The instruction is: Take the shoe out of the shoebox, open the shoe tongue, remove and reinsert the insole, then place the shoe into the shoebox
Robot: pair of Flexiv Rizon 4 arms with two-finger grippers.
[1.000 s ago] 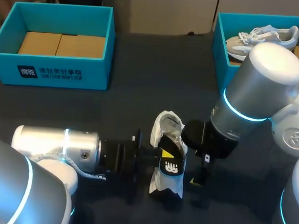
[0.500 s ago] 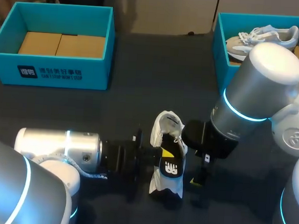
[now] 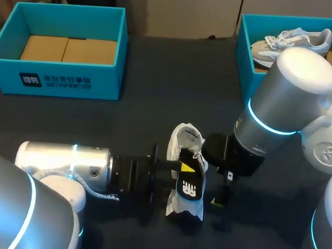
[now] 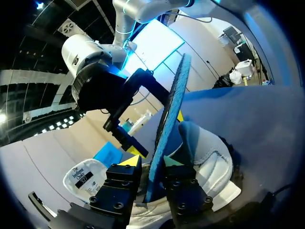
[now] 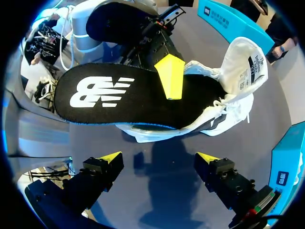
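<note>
Two teal cardboard shoeboxes stand at the far side of the dark table. The left shoebox holds brown card, and the right shoebox holds one grey-white sneaker. A second shoe, the white fabric shoe, lies near the table's middle. One black insole with a white logo sticks half out of it toward the near side. The left gripper is clenched on that insole's edge. The right gripper hangs just right of the white shoe, fingers spread apart.
</note>
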